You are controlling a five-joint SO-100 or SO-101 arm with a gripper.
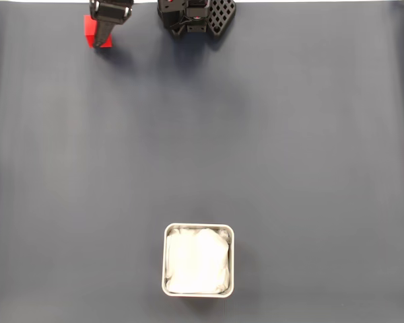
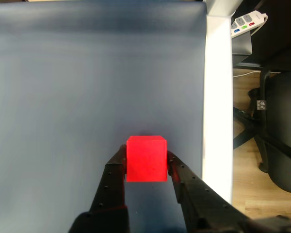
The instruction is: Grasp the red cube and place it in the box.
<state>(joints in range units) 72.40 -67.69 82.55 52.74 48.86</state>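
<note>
Progress stands at the grasp stage, as far as the pictures allow a judgement. In the wrist view the tool [image 2: 146, 162] has its two dark fingers against the two sides of the red cube [image 2: 146, 158], one finger on each flank, so it reads as closed on the cube, with no gap visible at either side. Whether the cube is lifted off the dark blue-grey table [image 2: 87, 87] or sits on it cannot be told.

In the fixed view the cube [image 1: 90, 30] shows at about eleven o'clock, at the far top edge of the table, partly covered by the tool [image 1: 102, 40], with the arm's black base just beside it toward twelve o'clock. The box [image 1: 198, 260], with its pale metallic rim and white wrinkly lining, sits at six o'clock, well apart from the cube, and nothing red lies in it.

So the reach looks done and the grip looks made. Left to do: carrying the cube across the table toward six o'clock, bringing it over the box, and letting it go inside the lining.
</note>
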